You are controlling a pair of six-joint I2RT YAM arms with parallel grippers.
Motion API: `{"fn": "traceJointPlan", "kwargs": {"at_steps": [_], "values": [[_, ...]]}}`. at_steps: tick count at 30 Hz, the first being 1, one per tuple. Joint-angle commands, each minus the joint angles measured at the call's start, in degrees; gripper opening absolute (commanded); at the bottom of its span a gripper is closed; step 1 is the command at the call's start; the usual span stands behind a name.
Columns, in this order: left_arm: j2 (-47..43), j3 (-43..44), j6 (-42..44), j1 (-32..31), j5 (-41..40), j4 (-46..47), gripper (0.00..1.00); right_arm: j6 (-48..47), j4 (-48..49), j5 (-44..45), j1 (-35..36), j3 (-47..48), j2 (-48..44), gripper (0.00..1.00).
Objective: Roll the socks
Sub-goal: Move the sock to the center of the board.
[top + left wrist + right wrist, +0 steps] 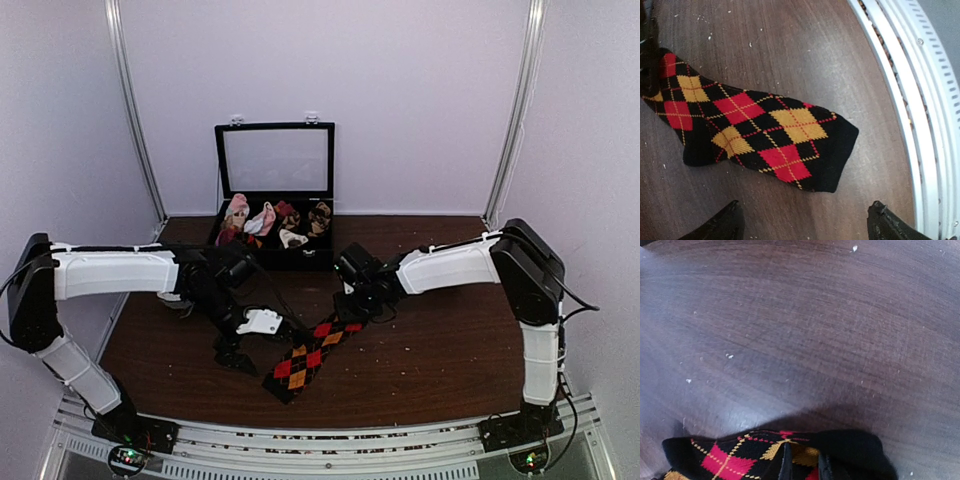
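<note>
A black argyle sock [308, 358] with red and orange diamonds lies flat and diagonal on the brown table [440, 350]; I cannot tell whether a second sock lies under it. My right gripper [352, 310] is at its far end. In the right wrist view that gripper [804, 468] is partly open around the sock's [740, 460] bunched black edge. My left gripper [238, 352] hovers low beside the sock's near left side. From the left wrist, the left gripper [807, 225] stands open with bare wood between its fingers, just short of the sock's [760, 130] black end.
A black box [275, 250] with its lid up stands at the back of the table, holding pink, white and dark sock bundles. A white rail [320, 440] runs along the near edge and also shows in the left wrist view [920, 100].
</note>
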Motion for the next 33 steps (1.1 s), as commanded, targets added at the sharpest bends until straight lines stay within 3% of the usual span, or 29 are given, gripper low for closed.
{"fn": "traceJointPlan", "kwargs": {"at_steps": [1,8,13,16,23,27,33], "values": [[5.03,3.4,1.86,-1.96,-5.81,5.66,0.84,0.09,-4.97,0.74,-1.37,5.0,4.1,0.19],[8.45,3.85,-0.05,-4.01,-9.88,12.42,0.67,-2.16,-6.23,0.63,-2.71,12.11,9.77,0.18],[10.55,6.06,-0.63,-4.01,-9.22,12.19,0.66,-1.2,-4.34,-1.57,-2.59,12.95,11.19,0.14],[12.38,7.4,-0.81,-4.71,-8.83,11.82,0.65,0.47,-1.26,-1.78,-2.55,10.46,9.08,0.27],[18.37,10.52,-3.17,-5.85,-11.52,12.38,0.55,2.24,16.74,1.84,-1.81,-8.29,-5.29,0.63],[20.87,12.19,-5.21,-5.9,-12.03,12.19,0.52,-0.36,26.0,1.55,-0.89,-17.35,-14.11,0.69],[23.69,14.47,-9.24,-5.85,-9.58,11.68,0.5,-5.32,34.2,5.14,2.97,-34.07,-26.56,0.67]]}}
